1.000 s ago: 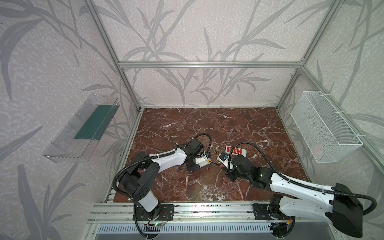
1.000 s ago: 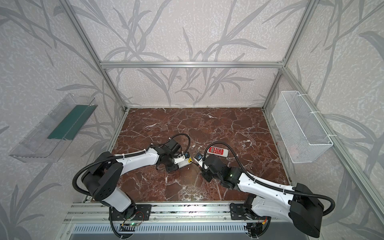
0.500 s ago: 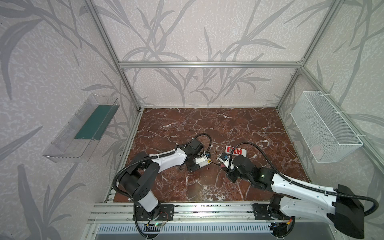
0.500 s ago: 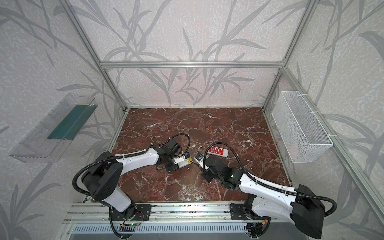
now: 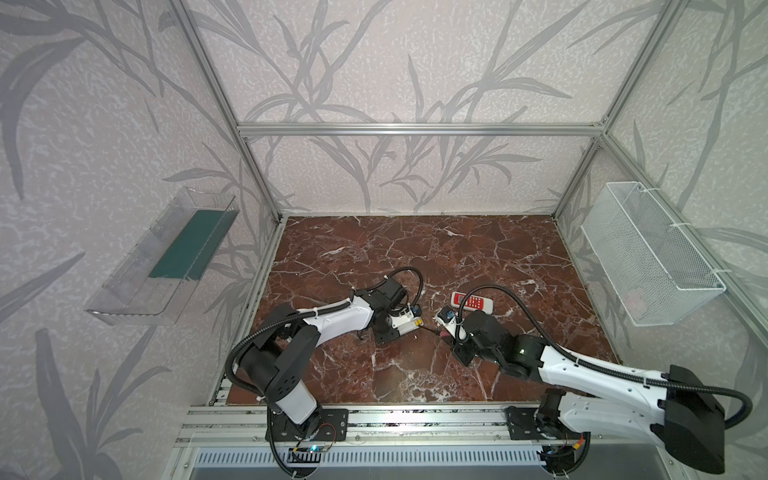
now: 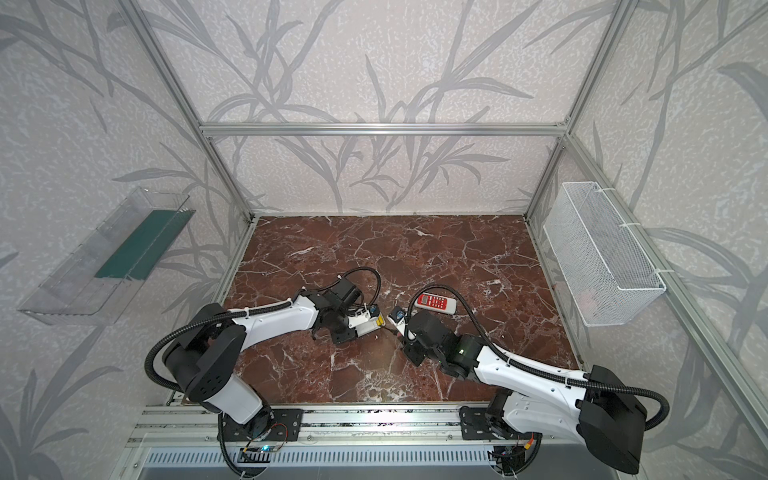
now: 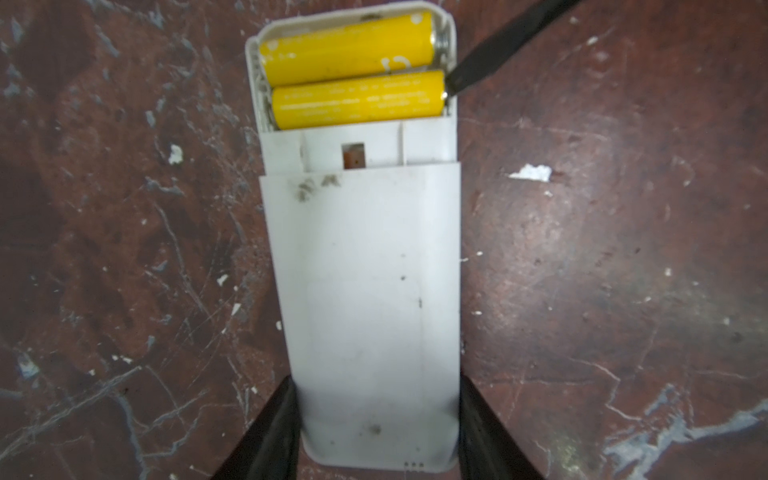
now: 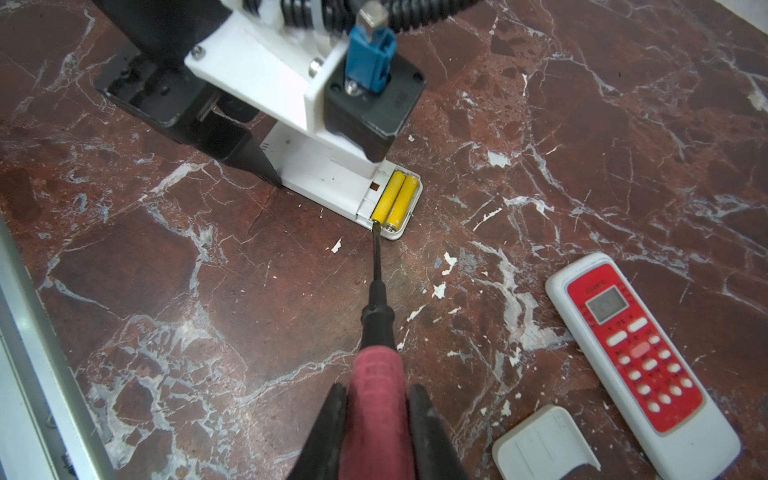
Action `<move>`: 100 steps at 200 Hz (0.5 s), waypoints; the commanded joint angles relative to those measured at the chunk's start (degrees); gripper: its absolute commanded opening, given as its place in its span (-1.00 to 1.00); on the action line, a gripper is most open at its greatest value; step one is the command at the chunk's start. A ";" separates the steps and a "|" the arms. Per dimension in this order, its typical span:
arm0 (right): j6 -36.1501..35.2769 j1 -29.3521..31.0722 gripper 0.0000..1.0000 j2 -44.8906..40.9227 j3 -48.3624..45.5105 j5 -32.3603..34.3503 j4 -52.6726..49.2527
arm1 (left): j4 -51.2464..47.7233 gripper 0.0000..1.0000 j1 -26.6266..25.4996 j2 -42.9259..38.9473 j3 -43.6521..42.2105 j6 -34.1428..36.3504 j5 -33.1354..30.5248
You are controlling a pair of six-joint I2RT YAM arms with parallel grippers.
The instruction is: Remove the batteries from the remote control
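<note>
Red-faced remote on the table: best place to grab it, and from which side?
Across its narrow width, from straight above, pinching the two long edges. The red-faced remote lies flat, face up, so only those edges offer opposing faces. Probably take the plain white end, clear of the buttons; mind the loose white cover close beside it.

The back half of the desk (image 5: 415, 245) lies open. Up front it's tight: the screwdriver (image 8: 377, 328) spans the gap from the right end effector (image 8: 377, 390) to the white remote (image 7: 361, 270), with the red remote (image 8: 640, 357) and a loose cover (image 8: 540, 446) just beside.
</note>
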 commanded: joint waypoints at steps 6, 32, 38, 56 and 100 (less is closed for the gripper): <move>0.48 0.39 -1.00 0.87 -0.57 0.32 1.68 | -0.38 -0.11 -0.40 0.07 -0.69 1.10 0.94; 1.29 0.38 -1.00 1.51 -1.07 1.10 2.32 | -0.45 -0.11 -0.38 0.03 -0.64 1.22 1.09; 1.63 0.38 -1.00 1.61 -1.22 1.41 2.41 | -0.55 -0.11 -0.39 0.09 -0.69 1.32 1.22; 3.09 0.80 -1.00 1.70 -1.93 3.39 2.73 | -1.04 -0.12 -0.37 0.11 -0.59 1.52 1.56; 8.25 5.25 -1.00 1.33 -6.77 9.82 9.39 | -1.23 -0.14 -0.47 -0.12 -0.64 1.94 2.87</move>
